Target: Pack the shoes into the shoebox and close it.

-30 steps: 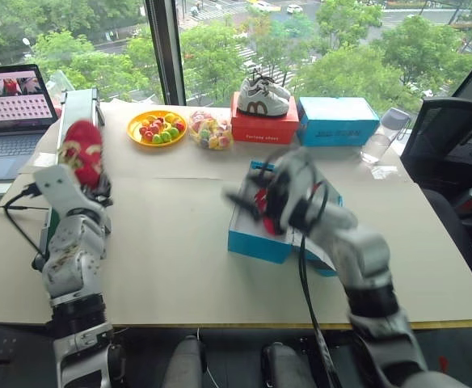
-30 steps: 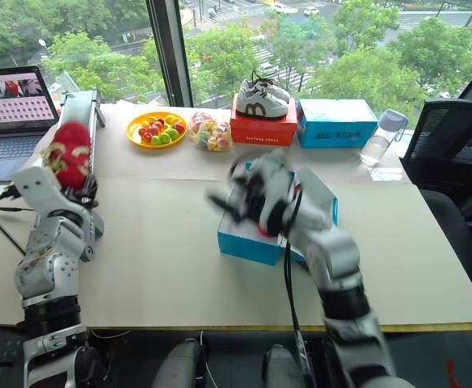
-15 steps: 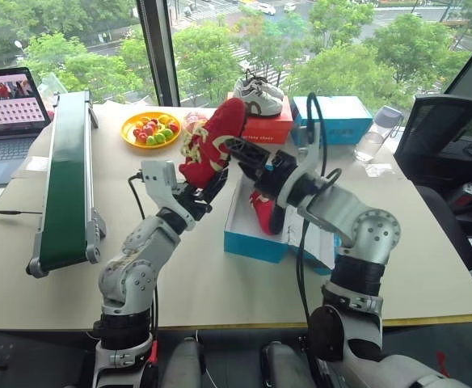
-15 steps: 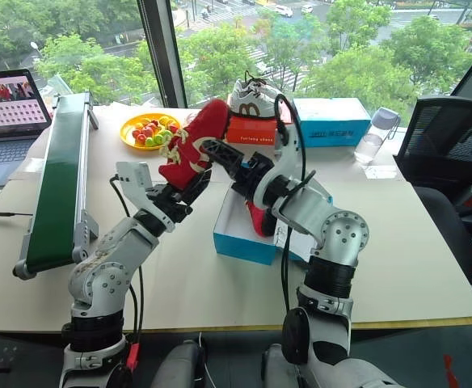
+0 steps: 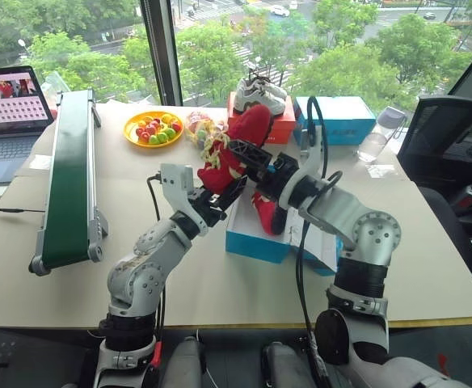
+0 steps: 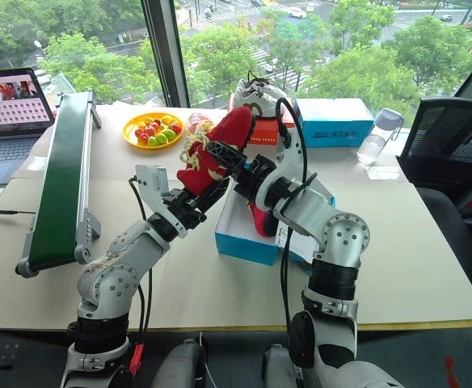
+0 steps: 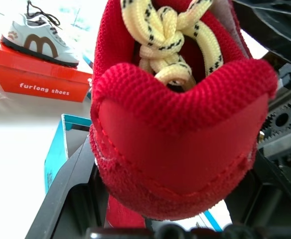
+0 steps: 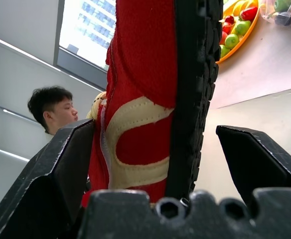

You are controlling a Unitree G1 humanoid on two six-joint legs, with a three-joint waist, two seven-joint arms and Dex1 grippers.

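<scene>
The left gripper (image 5: 220, 192) holds a red shoe (image 5: 234, 147) by its heel above the blue box (image 5: 258, 240). The right gripper (image 5: 248, 155) stands wide open around the shoe, perhaps just touching it.

- Two red sneakers: one (image 5: 234, 149) raised in the air, one (image 5: 266, 212) in the open blue shoebox (image 5: 256, 240).
- Two white sneakers (image 5: 259, 94), at twelve o'clock.
- Three boxes: two blue, one red (image 5: 262, 129).
- One fruit plate (image 5: 154, 128), eleven o'clock.
- One laptop (image 5: 10, 105), ten o'clock.
</scene>
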